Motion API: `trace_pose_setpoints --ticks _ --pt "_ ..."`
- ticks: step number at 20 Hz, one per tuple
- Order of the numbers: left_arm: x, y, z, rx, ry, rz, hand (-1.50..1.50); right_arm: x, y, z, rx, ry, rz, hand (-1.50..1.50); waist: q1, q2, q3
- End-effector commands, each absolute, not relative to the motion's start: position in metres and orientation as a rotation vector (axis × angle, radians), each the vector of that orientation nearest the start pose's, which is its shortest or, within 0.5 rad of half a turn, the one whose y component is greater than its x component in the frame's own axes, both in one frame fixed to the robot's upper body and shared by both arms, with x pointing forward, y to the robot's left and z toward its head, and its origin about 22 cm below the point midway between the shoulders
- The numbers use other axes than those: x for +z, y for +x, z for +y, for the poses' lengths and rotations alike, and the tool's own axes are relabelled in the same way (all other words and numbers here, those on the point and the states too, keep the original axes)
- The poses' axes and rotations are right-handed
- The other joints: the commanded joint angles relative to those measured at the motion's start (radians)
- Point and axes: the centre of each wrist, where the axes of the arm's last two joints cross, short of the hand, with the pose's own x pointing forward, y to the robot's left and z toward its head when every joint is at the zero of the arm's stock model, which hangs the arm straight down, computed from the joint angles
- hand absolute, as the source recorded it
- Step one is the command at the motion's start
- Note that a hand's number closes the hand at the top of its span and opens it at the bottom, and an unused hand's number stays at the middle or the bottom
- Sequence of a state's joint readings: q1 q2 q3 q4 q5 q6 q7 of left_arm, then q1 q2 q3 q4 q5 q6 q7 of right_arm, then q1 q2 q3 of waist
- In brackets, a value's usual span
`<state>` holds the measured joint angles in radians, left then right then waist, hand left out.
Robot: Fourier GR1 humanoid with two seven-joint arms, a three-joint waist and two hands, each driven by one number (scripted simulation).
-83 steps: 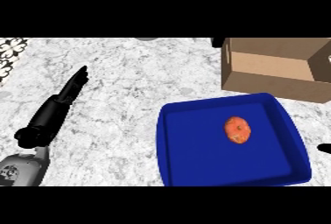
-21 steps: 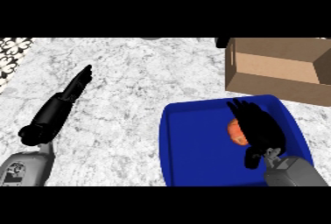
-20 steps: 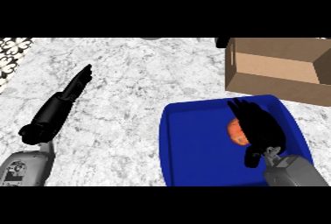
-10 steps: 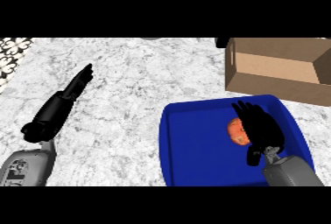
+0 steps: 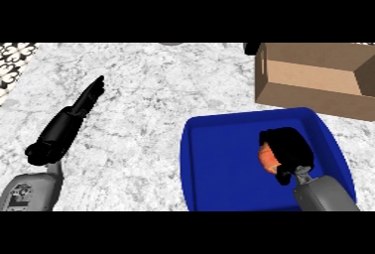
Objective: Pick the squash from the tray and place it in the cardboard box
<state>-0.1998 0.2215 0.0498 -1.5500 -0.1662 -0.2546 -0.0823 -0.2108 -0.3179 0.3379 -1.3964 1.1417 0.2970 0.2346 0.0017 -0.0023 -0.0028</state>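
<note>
Fingers of the right hand (image 5: pixel 290 149) curl round the squash (image 5: pixel 267 157), long axis near-to-far, in the blue tray (image 5: pixel 219 166); left hand (image 5: pixel 64 125) lies straight-fingered over marble counter (image 5: pixel 164 96).

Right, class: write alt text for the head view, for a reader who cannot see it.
The robot's right hand curls round an orange squash lying in a blue tray at the lower right. An open cardboard box stands just beyond the tray, and the left hand rests open on the marble counter at the left.
</note>
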Motion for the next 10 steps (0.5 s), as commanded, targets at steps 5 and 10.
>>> trace_pose_setpoints --ticks 5,10 --pt "0.073 0.296 0.274 -0.534 0.085 -1.743 0.00 -0.008 0.277 -0.223 1.533 -0.995 -1.134 1.50 -0.002 0.002 0.003" --pt "0.071 0.284 0.259 -0.535 0.089 -1.748 0.00 0.013 0.278 -0.218 1.682 -0.793 -1.409 1.50 0.004 0.000 0.004"
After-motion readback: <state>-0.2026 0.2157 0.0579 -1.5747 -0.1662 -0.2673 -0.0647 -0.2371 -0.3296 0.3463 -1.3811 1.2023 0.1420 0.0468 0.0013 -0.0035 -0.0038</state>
